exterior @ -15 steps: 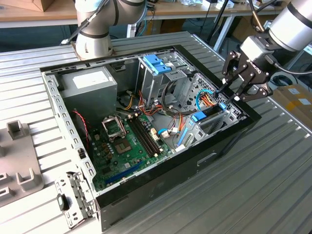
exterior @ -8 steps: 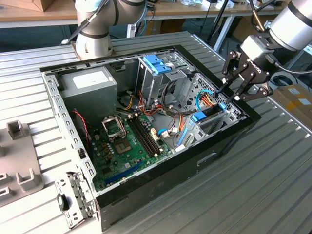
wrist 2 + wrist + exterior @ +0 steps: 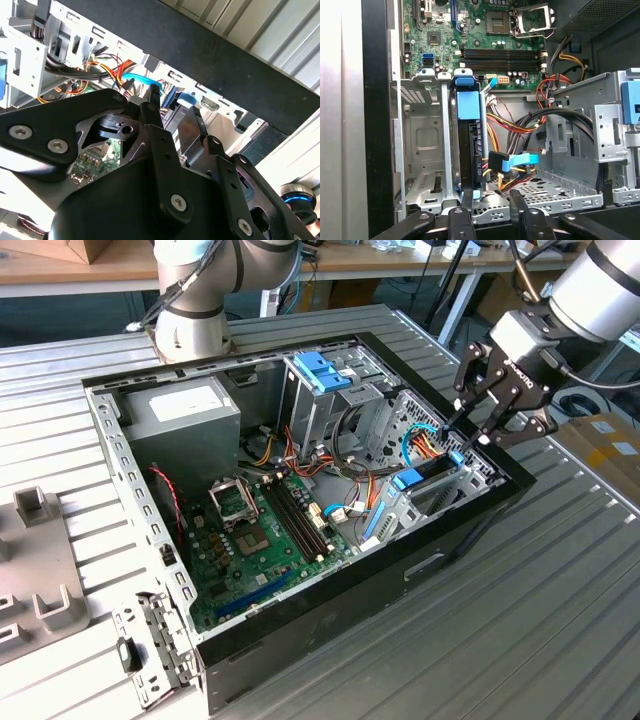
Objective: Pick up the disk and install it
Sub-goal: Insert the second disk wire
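Disk [image 3: 468, 150] is already sitting on edge down in the drive bay [image 3: 422, 150] at the corner of the PC case [image 3: 330, 620], blue frame tab [image 3: 468, 104] showing on its upper edge. Using the motherboard [image 3: 262, 530] as the reference: the disk is off past the end of it, over by the case's front wall, with the bundle of coloured cables [image 3: 512, 125] between it and the other metal cage [image 3: 580, 130]. A blue connector cable [image 3: 517, 161] hangs just beside the disk's end.

Gripper [image 3: 478, 422] hovers right above that corner, pointing down into the case. The jaws are apart, not clamped on anything, and in the first wrist view one fingertip [image 3: 467, 200] lines up pretty much over the disk's near end while the other comes down just beside it on the cable side.

Key thing here: the disk's long axis runs from the jaws straight toward the motherboard, so the disk lies directly below and ahead of the jaws, edge up. Whether a fingertip actually touches the disk is hard to say. The disk looks mostly seated in its slot, though that's a guess from how low it sits.

The case rests on the slatted metal tabletop [image 3: 560, 600].
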Motion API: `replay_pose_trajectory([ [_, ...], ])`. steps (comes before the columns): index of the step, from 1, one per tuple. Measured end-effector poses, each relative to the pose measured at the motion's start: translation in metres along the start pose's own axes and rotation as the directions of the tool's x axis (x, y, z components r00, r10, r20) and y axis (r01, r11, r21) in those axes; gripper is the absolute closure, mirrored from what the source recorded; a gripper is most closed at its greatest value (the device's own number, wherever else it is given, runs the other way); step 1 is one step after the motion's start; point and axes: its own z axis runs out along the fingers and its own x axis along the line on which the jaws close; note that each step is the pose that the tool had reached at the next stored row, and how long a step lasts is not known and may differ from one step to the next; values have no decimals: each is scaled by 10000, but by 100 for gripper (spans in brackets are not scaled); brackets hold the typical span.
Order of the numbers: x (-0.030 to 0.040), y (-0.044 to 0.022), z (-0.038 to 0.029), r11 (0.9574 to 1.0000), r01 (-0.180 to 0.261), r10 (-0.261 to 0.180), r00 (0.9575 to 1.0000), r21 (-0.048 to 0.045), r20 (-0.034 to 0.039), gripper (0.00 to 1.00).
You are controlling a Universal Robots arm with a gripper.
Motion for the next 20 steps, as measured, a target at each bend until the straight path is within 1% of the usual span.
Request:
replay_pose_trajectory([
  [7, -78, 17, 6, 10000, 0, 0, 10000, 0, -1, 58],
  [14, -95, 24, -51, 10000, 0, 0, 10000, 0, 0, 58],
  [20, -102, 59, -60, 10000, 1, -1, 10000, 1, 1, 58],
])
